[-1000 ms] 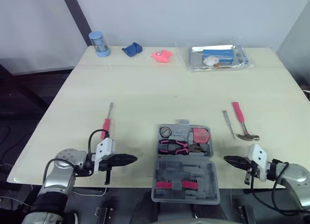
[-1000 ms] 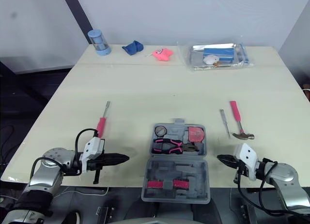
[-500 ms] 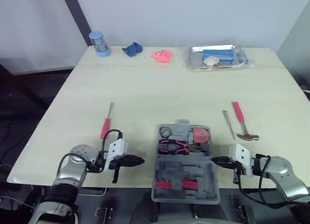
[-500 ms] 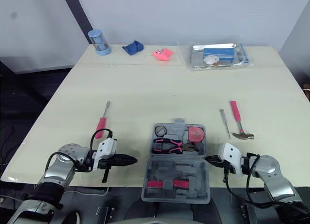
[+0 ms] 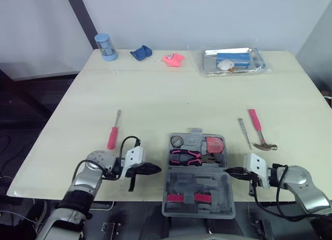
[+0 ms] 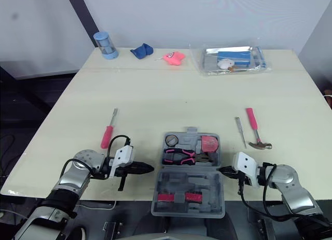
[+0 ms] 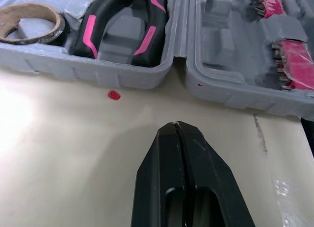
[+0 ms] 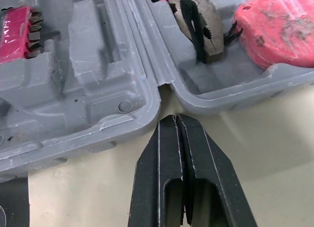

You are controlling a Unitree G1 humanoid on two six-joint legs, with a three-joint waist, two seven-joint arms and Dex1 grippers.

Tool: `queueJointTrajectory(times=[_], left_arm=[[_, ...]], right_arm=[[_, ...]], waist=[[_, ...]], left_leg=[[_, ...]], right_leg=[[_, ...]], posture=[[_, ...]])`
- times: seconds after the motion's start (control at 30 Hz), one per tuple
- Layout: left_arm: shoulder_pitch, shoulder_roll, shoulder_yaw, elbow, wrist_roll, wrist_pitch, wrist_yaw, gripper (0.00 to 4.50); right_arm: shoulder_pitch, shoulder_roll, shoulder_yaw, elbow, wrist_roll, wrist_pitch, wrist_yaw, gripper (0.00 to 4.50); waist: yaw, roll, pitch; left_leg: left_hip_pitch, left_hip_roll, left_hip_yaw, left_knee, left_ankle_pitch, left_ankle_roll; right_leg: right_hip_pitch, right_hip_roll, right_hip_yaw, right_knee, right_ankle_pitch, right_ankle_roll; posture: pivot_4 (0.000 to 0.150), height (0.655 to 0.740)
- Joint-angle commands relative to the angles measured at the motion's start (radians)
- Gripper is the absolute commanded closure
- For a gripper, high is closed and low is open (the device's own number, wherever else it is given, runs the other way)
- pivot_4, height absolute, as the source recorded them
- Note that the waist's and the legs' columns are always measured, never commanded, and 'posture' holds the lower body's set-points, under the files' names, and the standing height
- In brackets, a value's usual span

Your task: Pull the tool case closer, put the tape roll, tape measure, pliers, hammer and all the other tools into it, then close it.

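Observation:
The open grey tool case (image 5: 226, 184) lies at the table's front middle. Its far half holds a tape roll (image 5: 177, 141), pink-handled pliers (image 5: 189, 157) and a red tape measure (image 5: 214, 145). My left gripper (image 5: 155, 169) is shut, its tip close to the case's left side by the hinge (image 7: 180, 75). My right gripper (image 5: 231, 171) is shut too, its tip almost touching the case's right side at the hinge (image 8: 164, 85). A pink-handled hammer (image 5: 259, 131) and a thin metal tool (image 5: 244, 132) lie right of the case. A red screwdriver (image 5: 113, 133) lies to its left.
Along the far edge stand a blue cup (image 5: 105, 46), a blue object (image 5: 140, 53), a pink object (image 5: 174, 58) and a clear bag of items (image 5: 233, 60). The case's near half overhangs the table's front edge.
Both grippers have closed in on the case from either side: the left moved right, the right moved left and has held still over the last half second. The tools have not moved.

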Motion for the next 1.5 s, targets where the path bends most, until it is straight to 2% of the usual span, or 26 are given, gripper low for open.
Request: queueJointTrajectory(times=[0.03, 0.53, 1.5], left_arm=[[-0.01, -0.007, -0.008, -0.007, 0.001, 0.001, 0.007, 4.5], [-0.036, -0.055, -0.05, 0.025, 0.011, -0.011, -0.004, 4.5], [-0.074, -0.108, -0.036, 0.07, 0.019, -0.012, 0.044, 4.5]], right_arm=[[-0.003, -0.011, 0.001, -0.037, 0.002, -0.005, 0.001, 4.48], [-0.006, -0.004, 0.002, -0.041, -0.006, -0.004, -0.004, 4.48], [-0.043, 0.035, 0.007, -0.023, -0.001, 0.002, -0.027, 4.48]], waist=[[-0.001, 0.0, 0.0], [0.0, 0.0, 0.0], [-0.001, 0.0, 0.0]], left_leg=[[0.0, 0.0, 0.0, 0.0, 0.0, 0.0], [0.0, 0.0, 0.0, 0.0, 0.0, 0.0], [0.0, 0.0, -0.001, 0.001, 0.0, 0.0]], right_leg=[[0.0, 0.0, 0.0, 0.0, 0.0, 0.0], [0.0, 0.0, 0.0, 0.0, 0.0, 0.0], [0.0, 0.0, -0.001, 0.001, 0.0, 0.0]], posture=[[0.15, 0.74], [0.15, 0.74], [0.15, 0.74]])
